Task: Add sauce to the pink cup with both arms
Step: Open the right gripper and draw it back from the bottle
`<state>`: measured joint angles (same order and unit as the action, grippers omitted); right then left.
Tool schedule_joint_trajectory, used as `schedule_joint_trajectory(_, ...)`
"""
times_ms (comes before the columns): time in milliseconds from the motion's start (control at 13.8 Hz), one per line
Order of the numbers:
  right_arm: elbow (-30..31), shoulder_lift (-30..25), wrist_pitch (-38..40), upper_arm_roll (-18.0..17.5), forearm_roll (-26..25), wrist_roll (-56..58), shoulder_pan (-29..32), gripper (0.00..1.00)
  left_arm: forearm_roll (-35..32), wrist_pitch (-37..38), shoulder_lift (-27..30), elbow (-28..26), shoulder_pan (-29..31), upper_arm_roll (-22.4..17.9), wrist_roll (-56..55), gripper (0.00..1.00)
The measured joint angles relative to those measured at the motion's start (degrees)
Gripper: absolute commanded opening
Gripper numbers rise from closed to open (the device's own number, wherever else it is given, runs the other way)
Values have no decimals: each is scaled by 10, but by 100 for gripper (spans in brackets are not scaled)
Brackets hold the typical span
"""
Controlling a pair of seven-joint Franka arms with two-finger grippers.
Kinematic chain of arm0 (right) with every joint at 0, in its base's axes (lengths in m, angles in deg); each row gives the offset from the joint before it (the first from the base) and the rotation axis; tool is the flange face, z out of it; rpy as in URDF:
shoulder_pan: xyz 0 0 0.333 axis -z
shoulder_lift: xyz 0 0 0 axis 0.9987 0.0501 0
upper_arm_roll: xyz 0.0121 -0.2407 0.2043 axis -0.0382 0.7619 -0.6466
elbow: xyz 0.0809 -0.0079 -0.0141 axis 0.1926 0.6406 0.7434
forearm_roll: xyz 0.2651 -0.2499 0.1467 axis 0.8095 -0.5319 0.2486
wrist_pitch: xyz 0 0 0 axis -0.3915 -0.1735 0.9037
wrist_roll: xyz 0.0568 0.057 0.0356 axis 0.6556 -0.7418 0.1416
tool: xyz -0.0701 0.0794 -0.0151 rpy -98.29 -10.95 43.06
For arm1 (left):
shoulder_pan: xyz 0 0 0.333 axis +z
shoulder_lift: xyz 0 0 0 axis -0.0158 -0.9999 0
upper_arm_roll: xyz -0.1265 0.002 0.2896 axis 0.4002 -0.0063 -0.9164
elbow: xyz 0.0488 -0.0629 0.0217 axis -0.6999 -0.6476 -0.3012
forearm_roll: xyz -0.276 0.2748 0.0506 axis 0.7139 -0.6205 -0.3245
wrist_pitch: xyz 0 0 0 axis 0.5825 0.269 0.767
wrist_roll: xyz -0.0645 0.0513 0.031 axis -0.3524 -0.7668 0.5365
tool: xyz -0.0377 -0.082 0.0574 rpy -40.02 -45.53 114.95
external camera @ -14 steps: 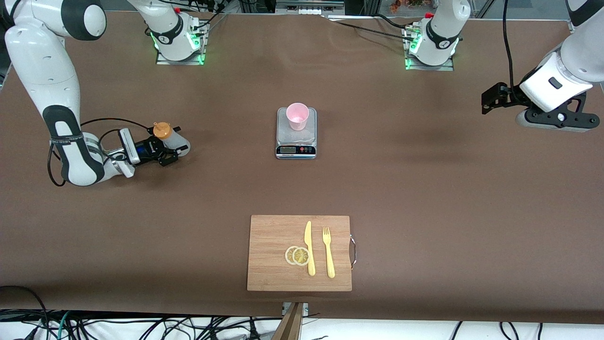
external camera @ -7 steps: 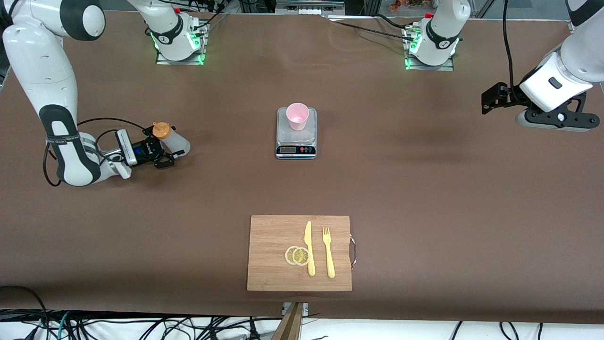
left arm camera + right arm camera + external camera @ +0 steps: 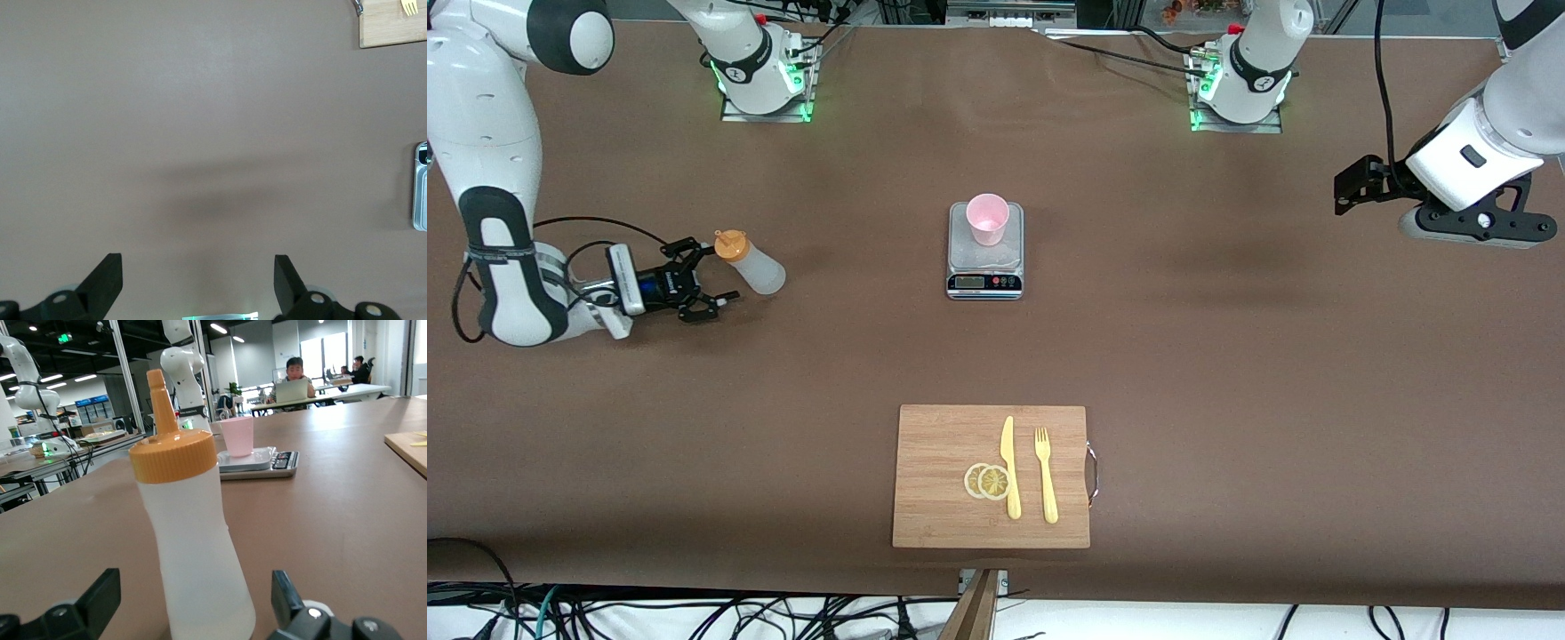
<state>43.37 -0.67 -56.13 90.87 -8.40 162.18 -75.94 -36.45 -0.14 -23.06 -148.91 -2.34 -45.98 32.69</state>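
The sauce bottle (image 3: 751,263), whitish with an orange nozzle cap, stands upright on the brown table toward the right arm's end. My right gripper (image 3: 710,274) is open and empty, low beside the bottle and just clear of it. In the right wrist view the bottle (image 3: 193,540) fills the space ahead of the open right gripper (image 3: 193,603). The pink cup (image 3: 987,218) stands on a small scale (image 3: 984,271) at mid-table, and shows in the right wrist view (image 3: 238,435). My left gripper (image 3: 1347,191) waits open and empty above the left arm's end of the table (image 3: 198,277).
A wooden cutting board (image 3: 938,498) lies nearer to the front camera than the scale, with two lemon slices (image 3: 987,481), a yellow knife (image 3: 1009,467) and a yellow fork (image 3: 1046,476). The two arm bases (image 3: 760,80) (image 3: 1240,84) stand along the table's back edge.
My right gripper has drawn back from around the bottle toward the right arm's end of the table. The bottle stays standing in place. The left arm has not moved.
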Motion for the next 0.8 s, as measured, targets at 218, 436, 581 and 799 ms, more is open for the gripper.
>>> schedule_joint_trajectory(218, -23, -16, 2, 25, 0, -46, 0, 100, 0, 0, 0, 0, 0, 0, 0, 100)
schedule_joint_trajectory(436, -66, -35, 2, 30, -2, -130, 0, 100, 0, 0, 0, 0, 0, 0, 0, 100)
schedule_joint_trajectory(581, -104, -43, 1, 30, -5, -201, -3, 100, 0, 0, 0, 0, 0, 0, 0, 100)
schedule_joint_trajectory(799, -152, -50, -14, 30, -16, -299, -15, 100, 0, 6, 0, 0, 0, 1, 0, 100)
